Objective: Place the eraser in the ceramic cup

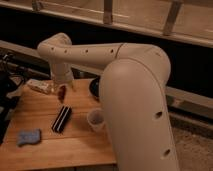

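Approach step: tool [61, 90] above the surface [75, 146] (part open). Eraser [61, 119] flat near it, beside the cup [95, 119], untouched. Next, probably — descending, gripping across its narrow width.

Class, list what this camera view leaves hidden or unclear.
Dark bowl: camera view, mostly hidden behind the arm.
Ceramic cup: camera view, right edge covered by the arm.
Gripper, above the table beyond the eraser: camera view, too blurred to tell whether it touches the small red item.
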Motion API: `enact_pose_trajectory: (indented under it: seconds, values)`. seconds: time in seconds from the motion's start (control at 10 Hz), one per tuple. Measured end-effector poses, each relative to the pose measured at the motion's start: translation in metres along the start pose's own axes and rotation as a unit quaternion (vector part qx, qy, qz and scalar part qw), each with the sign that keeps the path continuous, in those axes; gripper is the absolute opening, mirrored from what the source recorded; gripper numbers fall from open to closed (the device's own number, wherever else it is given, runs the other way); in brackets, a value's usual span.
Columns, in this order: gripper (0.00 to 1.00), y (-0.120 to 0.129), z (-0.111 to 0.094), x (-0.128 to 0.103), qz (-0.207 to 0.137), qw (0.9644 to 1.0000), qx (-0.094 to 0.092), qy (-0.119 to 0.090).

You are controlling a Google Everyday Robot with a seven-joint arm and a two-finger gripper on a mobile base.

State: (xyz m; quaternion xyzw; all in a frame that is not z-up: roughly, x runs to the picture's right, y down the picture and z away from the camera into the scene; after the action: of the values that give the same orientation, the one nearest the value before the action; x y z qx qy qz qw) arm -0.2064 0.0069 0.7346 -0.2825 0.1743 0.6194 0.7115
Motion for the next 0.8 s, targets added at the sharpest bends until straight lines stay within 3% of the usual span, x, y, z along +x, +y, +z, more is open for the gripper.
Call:
enact_pose_trajectory:
  seconds: [0.3, 0.8]
  values:
    - [0.65, 0.003, 0.008, -0.001, -0.006, 0.9998, -0.01, 0.016]
    - [0.65, 0.007, 0.096, 0.009, 0.002, 0.9948, -0.055, 0.085]
